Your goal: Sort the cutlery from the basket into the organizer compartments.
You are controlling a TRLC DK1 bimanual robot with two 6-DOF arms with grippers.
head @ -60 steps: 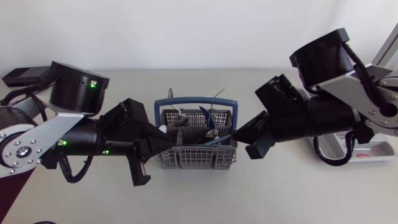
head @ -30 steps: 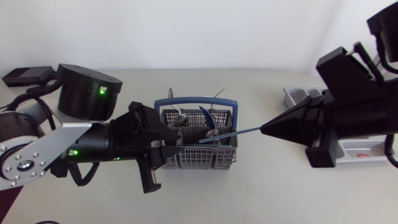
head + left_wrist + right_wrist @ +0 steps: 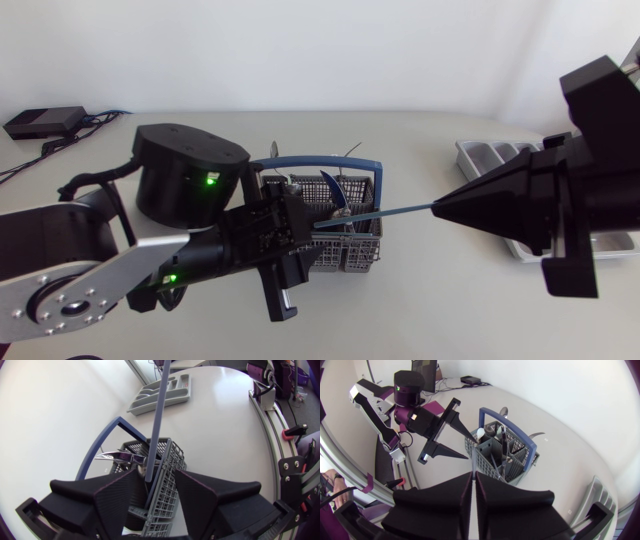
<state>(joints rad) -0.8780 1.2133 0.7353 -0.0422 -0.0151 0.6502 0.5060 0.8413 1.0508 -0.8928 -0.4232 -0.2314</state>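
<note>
The left pincer (image 3: 154, 480) stood wide open at the grey basket's (image 3: 358, 258) left side, gripping nothing. A slim blue piece of cutlery (image 3: 385, 213) slanted out of the basket, its free end clamped in the closed right pincer (image 3: 438, 208). Further right, the organizer (image 3: 480, 155) lay on the bench (image 3: 420, 300).

The grey basket (image 3: 486, 462) of cutlery (image 3: 503, 445) stood just ahead of the right gripper (image 3: 474, 474), whose fingers were pressed nearly together. Close at one side of the basket, the left gripper (image 3: 469, 448) pointed at it with fingers spread. The organizer (image 3: 599, 493) lay well apart on the opposite side.
</note>
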